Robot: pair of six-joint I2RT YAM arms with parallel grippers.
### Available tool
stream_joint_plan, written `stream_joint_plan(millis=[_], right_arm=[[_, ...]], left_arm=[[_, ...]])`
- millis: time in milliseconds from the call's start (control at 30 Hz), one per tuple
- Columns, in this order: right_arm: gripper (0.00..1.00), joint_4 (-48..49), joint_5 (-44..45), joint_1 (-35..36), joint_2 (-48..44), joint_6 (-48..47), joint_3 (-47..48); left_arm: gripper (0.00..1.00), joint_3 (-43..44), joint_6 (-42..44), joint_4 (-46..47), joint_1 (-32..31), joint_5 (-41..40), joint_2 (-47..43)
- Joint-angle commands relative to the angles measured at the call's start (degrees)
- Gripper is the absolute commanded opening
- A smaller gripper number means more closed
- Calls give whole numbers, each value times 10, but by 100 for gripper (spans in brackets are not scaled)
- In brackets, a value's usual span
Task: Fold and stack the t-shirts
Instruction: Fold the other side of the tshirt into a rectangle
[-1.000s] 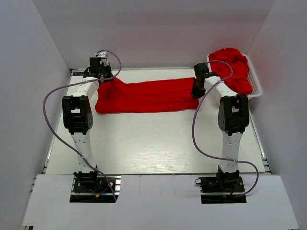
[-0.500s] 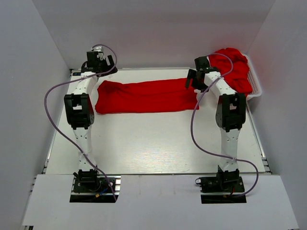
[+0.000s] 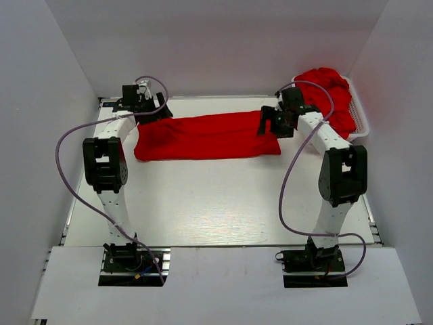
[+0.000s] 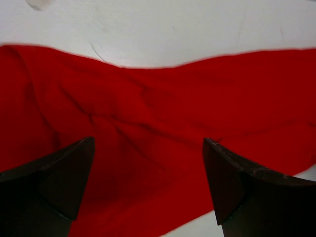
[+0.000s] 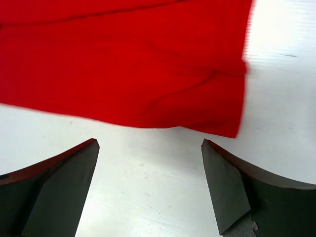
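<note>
Mid-fold, with fingers of the left gripper [image 4: 148, 141] apart and empty directly over the red t-shirt [image 4: 163, 118], those of the right gripper [image 5: 149, 142] apart too, its corner just beyond the tips. Next, likely: pinching both ends of the band, then folding crosswise.

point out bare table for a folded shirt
Bare: the wide table strip between the shirt and the arm bases. Crowded: the far edge, with left pincer, right pincer and the heaped basket.
</note>
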Motion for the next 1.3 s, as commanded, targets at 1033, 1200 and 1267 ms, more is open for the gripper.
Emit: stream_joint_plan(millis=[1033,1200,1267], right_arm=[[90,62,9,2,205,-43,220],[90,51,22,1,192,-47,216],[90,49,22,4,185,-55,217]], left_arm=[[100,170,-42,86,-8,55,168],[100,250,-58,92,-8,35,215],[100,289,-58,60,-8,15,233]])
